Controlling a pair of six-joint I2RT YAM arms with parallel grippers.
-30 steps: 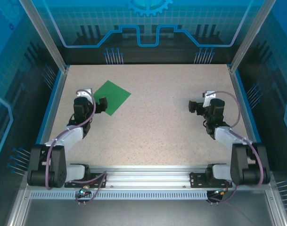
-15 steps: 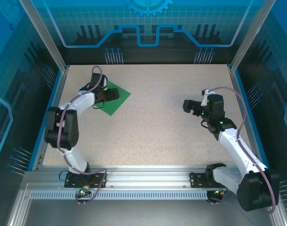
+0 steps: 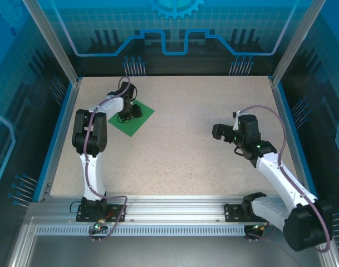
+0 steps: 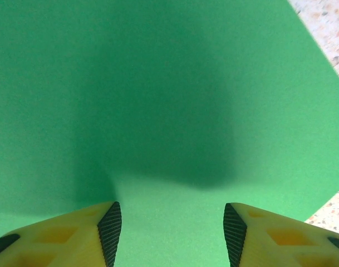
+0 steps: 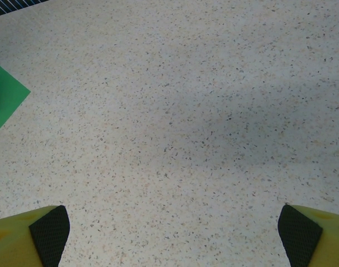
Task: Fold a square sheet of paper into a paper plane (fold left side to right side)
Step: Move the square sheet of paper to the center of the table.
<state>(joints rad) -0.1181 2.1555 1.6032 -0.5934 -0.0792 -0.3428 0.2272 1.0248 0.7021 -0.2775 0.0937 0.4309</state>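
Blue printed panels on an aluminium frame wall in the workspace, and inside them lies a pale speckled table (image 3: 180,144) with the two arm bases bolted along its near edge.

Of the arms, the left one reaches far forward to the table's far-left quarter. The right one is bent over the right half, well apart from the paper.

Next in size is the square sheet of paper (image 3: 142,118), plain green, lying flat on the table in that far-left quarter and turned like a diamond to the overhead camera. The left wrist camera shows its surface (image 4: 169,83) smooth, with no crease or lifted edge, only the arm's shadow. One corner (image 5: 2,97) reaches into the right wrist view.

The left gripper (image 3: 133,111) hangs directly over the sheet, its jaws part-way apart with only flat paper showing in the gap (image 4: 172,222). Whether the tips touch the sheet I cannot tell. The right gripper (image 3: 218,132) has its jaws spread wide over bare table (image 5: 172,228), holding nothing.

By my reading, the task is barely begun. No fold is made, no edge is raised, and bringing the left side over to the right, along with every later fold, is left to do.
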